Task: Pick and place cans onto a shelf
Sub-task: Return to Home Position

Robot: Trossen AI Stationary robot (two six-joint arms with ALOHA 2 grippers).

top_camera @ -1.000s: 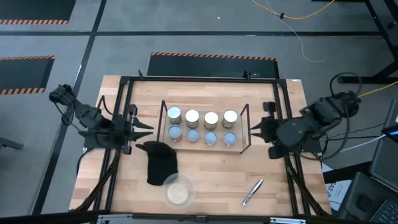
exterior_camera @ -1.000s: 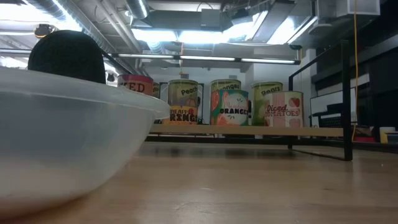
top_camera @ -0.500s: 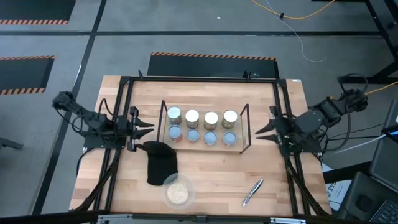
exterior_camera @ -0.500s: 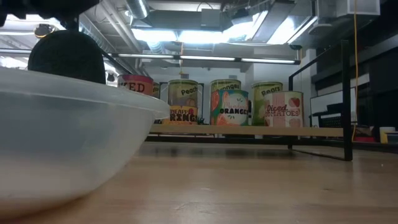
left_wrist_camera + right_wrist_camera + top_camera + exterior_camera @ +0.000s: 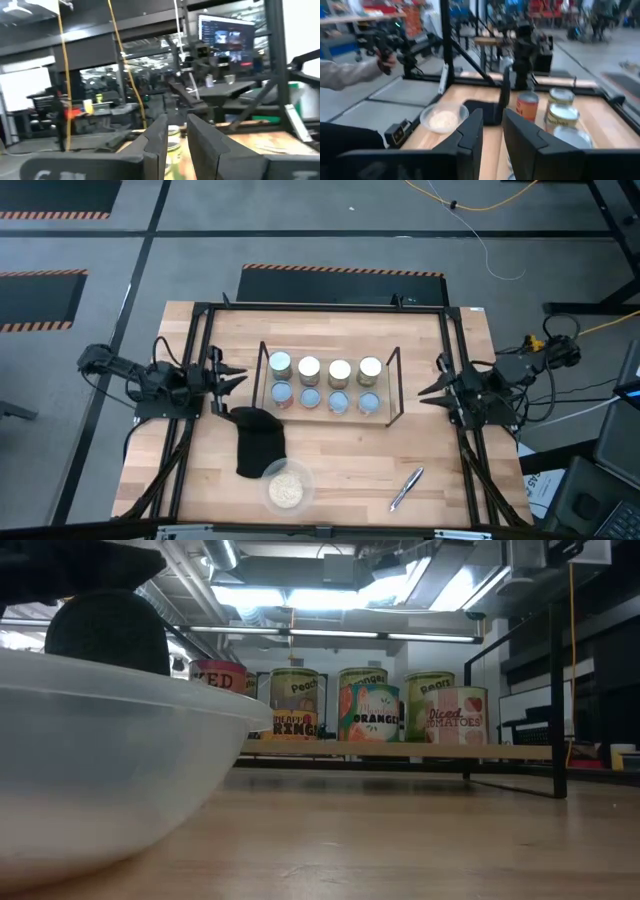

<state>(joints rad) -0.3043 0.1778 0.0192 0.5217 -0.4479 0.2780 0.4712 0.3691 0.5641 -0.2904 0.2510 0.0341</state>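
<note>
We see all eight cans point(image 5: 324, 383) upright on shelf point(image 5: 396, 388), centre of worktop point(image 5: 340, 460); left claw point(image 5: 230, 377) released, empty, shelf at its 3 o'clock; right claw point(image 5: 430, 388) released, empty, shelf at its 9 o'clock; we judge only retreat remains, both arms equally near

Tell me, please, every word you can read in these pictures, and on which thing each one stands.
"Diced TOMATOES": red-and-white can, rightmost on the shelf.
"ORANGE": green can.
"Peach": yellow-green can.
"RING", cut off: yellow-labelled can under it.
"Pear": pale green can.
"KED", rest out of sight: red can.
Monitor screen in the left wrist view: too blurred to read.
</note>
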